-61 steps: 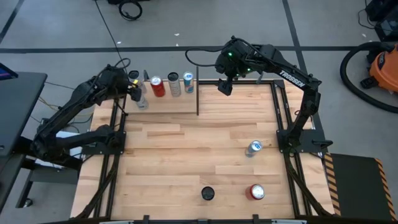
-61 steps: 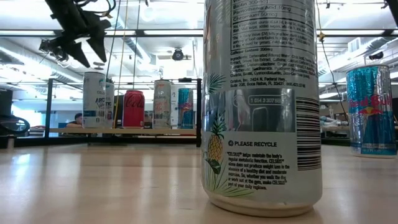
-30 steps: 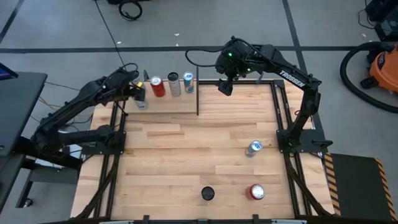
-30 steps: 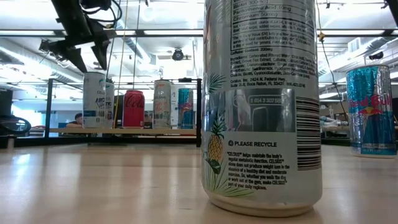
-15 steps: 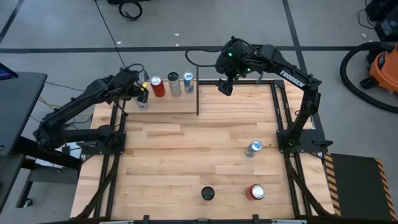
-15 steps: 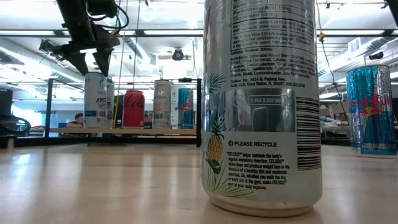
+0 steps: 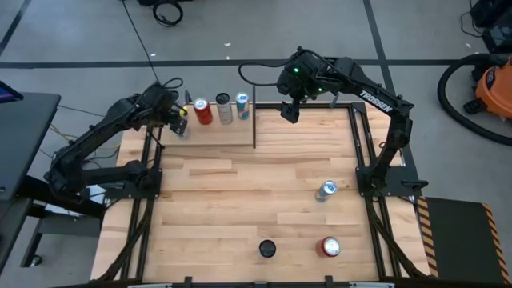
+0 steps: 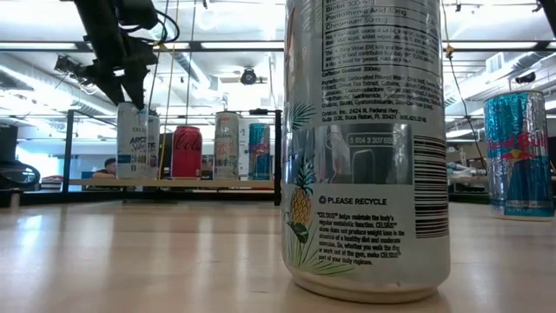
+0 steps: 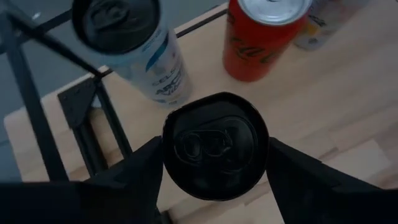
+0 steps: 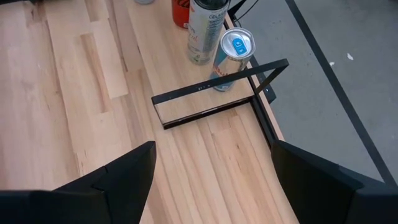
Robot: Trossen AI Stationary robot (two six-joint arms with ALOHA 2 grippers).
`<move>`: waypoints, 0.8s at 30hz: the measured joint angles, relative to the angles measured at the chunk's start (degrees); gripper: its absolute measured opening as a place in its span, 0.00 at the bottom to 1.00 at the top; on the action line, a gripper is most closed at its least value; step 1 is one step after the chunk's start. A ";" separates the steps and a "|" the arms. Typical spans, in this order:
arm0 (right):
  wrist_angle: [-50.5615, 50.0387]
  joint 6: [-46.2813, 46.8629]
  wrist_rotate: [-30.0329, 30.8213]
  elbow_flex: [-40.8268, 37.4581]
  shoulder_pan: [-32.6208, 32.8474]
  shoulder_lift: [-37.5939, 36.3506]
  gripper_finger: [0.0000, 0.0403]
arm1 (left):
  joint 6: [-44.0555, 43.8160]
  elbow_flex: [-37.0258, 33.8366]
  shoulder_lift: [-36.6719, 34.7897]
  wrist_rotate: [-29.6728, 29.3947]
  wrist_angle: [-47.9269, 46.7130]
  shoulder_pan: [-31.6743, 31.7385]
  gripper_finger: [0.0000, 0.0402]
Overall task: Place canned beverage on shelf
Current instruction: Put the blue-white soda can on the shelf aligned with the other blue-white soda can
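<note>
At your ten o'clock: shelf (image 7: 228,134), pale wood, black uprights.
Labels you can read: red Coca-Cola can (image 8: 186,152); nearest can (image 8: 365,139) says "PLEASE RECYCLE".
Left gripper (image 9: 215,163): above the shelf's left end, fingers pinching black-topped can (image 9: 215,147).
Right gripper (image 10: 211,168): spread wide, twelve o'clock.

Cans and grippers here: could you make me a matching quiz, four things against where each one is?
1. Coke can
2. black-top can
3. left gripper
4. right gripper

A. over the shelf's left end, fingers around a can
B. on the shelf, among other cans
C. near the table's front edge
D. open, past the shelf's right end

Pairs: 1-B, 2-C, 3-A, 4-D
</note>
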 joint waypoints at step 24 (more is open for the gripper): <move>0.00 0.63 0.00 0.00 0.02 -0.01 0.81 | 30.92 2.50 0.18 10.84 -4.25 9.84 0.64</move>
